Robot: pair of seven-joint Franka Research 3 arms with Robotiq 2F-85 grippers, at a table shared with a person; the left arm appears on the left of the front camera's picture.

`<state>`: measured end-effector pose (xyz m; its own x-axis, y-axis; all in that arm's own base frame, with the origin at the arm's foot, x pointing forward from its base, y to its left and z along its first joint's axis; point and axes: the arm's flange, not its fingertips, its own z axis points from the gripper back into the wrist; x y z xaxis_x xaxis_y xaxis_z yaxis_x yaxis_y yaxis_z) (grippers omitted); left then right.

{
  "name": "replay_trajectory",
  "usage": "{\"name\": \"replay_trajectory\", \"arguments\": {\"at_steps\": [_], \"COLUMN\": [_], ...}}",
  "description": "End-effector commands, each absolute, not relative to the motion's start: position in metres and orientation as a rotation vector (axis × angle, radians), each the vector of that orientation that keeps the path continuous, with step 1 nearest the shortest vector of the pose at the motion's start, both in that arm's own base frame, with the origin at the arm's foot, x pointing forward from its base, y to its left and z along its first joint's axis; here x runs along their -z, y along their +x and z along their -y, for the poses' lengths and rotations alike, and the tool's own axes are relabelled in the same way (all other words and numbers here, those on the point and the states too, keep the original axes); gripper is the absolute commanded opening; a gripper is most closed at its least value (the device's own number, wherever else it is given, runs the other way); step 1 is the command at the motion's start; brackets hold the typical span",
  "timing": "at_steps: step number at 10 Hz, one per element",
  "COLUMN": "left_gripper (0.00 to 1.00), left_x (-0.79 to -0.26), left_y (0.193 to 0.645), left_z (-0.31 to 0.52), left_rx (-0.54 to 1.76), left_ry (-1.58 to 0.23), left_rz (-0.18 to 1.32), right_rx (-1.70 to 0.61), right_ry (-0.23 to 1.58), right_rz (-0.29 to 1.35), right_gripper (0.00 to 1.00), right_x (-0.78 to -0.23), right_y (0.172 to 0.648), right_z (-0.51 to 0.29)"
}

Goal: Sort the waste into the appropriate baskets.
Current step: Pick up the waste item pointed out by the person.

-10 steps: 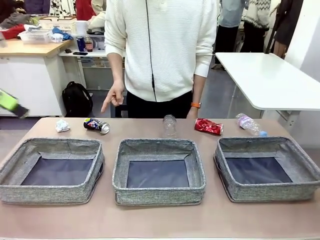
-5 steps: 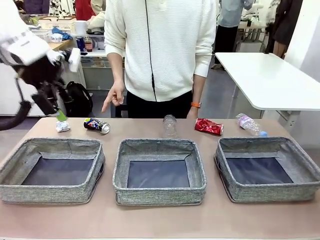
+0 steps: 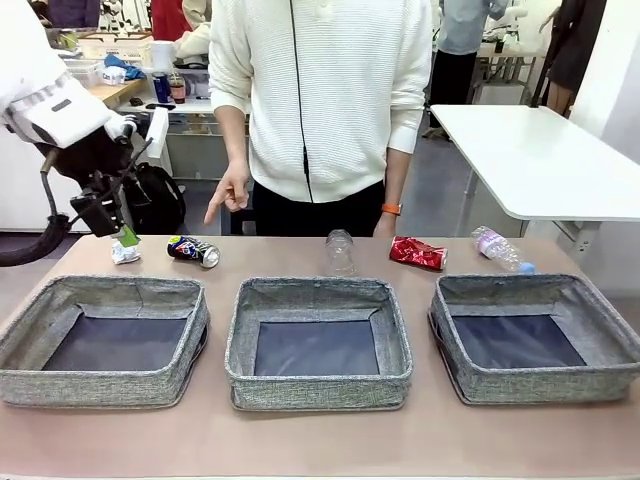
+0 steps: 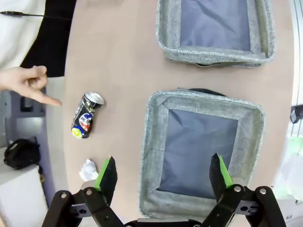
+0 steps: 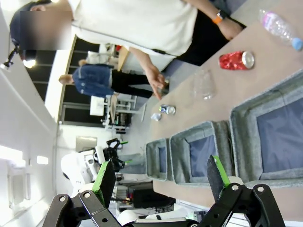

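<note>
Along the table's far edge lie a white paper wad (image 3: 124, 252), a dark drink can (image 3: 194, 251), a clear plastic bottle (image 3: 340, 250), a red can (image 3: 417, 253) and a second bottle (image 3: 500, 248). Three grey baskets stand in front: left (image 3: 150, 385), middle (image 3: 318, 290) and right (image 3: 535, 288). My left gripper (image 3: 112, 230) hangs open just above the paper wad (image 4: 88, 169). In its wrist view it (image 4: 163, 172) spans the left basket's rim (image 4: 150, 151), with the dark can (image 4: 85, 122) beyond. My right gripper (image 5: 160, 178) is open and empty, well off the red can (image 5: 236, 60).
A person stands at the far edge, one hand (image 3: 230, 195) pointing down toward the dark can. A white table (image 3: 540, 160) stands behind on the right and a black backpack (image 3: 155, 200) on the floor behind the left.
My left arm has swung in from the far left and come down over the paper wad. The litter, the baskets and the person's hand have stayed put.
</note>
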<state>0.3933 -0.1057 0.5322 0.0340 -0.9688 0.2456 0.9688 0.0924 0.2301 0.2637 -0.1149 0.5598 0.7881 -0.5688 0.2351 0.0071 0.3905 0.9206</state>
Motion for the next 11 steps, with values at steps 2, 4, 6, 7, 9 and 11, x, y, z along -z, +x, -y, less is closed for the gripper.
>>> {"name": "replay_trajectory", "arguments": {"at_steps": [2,4,6,7,9,11], "left_gripper": [1.0,1.0,1.0,1.0,1.0,1.0], "left_x": [-0.512,-0.487,-0.463,-0.451,-0.44,-0.432], "left_y": [0.479,0.553,0.591,0.594,0.6,0.601], "left_z": [0.111,0.119,0.116,0.114,0.111,0.113], "left_rx": [1.515,1.673,1.739,1.753,1.605,1.724], "left_ry": [0.03,0.062,0.053,0.055,0.018,0.038], "left_rz": [0.366,0.328,0.189,0.163,0.092,0.189], "right_rx": [0.369,0.369,0.369,0.369,0.369,0.369], "right_ry": [1.14,1.14,1.14,1.14,1.14,1.14], "right_rz": [0.596,0.596,0.596,0.596,0.596,0.596], "right_gripper": [1.0,1.0,1.0,1.0,1.0,1.0], "right_x": [-0.562,-0.562,-0.562,-0.562,-0.562,-0.562], "right_y": [0.266,0.266,0.266,0.266,0.266,0.266], "right_z": [0.117,0.117,0.117,0.117,0.117,0.117]}}
